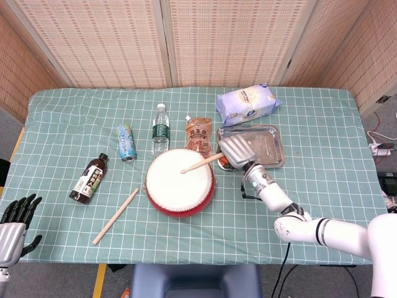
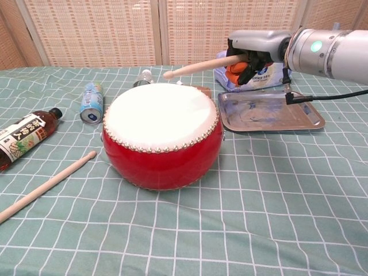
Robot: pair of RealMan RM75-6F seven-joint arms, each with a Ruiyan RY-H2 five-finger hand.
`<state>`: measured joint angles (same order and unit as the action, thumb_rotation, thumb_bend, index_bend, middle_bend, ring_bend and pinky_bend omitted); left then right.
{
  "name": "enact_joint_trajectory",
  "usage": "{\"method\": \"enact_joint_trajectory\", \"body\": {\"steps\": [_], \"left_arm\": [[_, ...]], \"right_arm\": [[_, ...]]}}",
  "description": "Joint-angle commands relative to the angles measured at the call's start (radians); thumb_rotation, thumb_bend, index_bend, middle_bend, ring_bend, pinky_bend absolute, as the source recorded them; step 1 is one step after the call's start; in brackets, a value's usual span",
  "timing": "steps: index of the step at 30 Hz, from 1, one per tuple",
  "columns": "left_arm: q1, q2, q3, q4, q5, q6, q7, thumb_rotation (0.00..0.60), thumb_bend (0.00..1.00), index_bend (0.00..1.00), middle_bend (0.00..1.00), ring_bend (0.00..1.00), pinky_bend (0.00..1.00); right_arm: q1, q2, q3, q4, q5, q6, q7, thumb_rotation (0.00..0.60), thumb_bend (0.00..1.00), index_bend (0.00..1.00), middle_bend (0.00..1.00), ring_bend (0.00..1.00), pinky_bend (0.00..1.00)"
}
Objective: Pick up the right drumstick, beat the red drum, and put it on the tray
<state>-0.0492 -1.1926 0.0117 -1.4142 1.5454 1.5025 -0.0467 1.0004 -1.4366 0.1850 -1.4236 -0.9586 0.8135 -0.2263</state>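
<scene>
Right hand (image 2: 253,54) clamps the drumstick (image 2: 198,66), its tip raised above the red drum (image 2: 162,129), ready to strike; left hand (image 1: 15,217) hangs spread, empty, lower left.

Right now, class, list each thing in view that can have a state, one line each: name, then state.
right robot hand: gripping right drumstick
right drumstick: raised above drum
red drum: upright on table
tray: holds nothing
left drumstick: lying on table
left robot hand: open
water bottle: capped

Bright, even indoor light; soft shadows; both views sharp.
</scene>
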Motion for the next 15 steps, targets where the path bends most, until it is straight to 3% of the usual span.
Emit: {"method": "enact_joint_trajectory", "body": {"steps": [1,6,9,11,15], "left_arm": [[0.001,0.0,0.001,0.001,-0.001,-0.001,0.0,0.6,0.22,0.06,0.0,0.0,0.03],[-0.001,-0.002,0.0,0.003,0.001,-0.003,-0.001,0.6,0.22,0.06,0.0,0.0,0.03],[-0.002,-0.003,0.0,0.003,0.001,-0.004,-0.001,0.6,0.22,0.06,0.0,0.0,0.03],[-0.002,-0.003,0.0,0.004,0.0,-0.005,-0.001,0.6,0.22,0.06,0.0,0.0,0.03],[-0.002,-0.004,-0.001,0.005,-0.005,-0.008,-0.001,0.6,0.22,0.06,0.0,0.0,0.03]], "right_arm": [[0.006,-0.019,-0.042,0.028,-0.028,-0.003,-0.194,0.6,0.89,1.0,1.0,1.0,1.0],[0.019,-0.048,-0.091,0.065,0.013,0.024,-0.371,0.6,0.89,1.0,1.0,1.0,1.0],[0.016,-0.066,-0.084,0.068,0.046,0.047,-0.403,0.6,0.89,1.0,1.0,1.0,1.0],[-0.007,-0.074,-0.035,0.045,0.031,0.072,-0.294,0.6,0.89,1.0,1.0,1.0,1.0],[-0.093,-0.079,0.11,-0.007,-0.069,0.138,0.151,0.6,0.89,1.0,1.0,1.0,1.0]]}}
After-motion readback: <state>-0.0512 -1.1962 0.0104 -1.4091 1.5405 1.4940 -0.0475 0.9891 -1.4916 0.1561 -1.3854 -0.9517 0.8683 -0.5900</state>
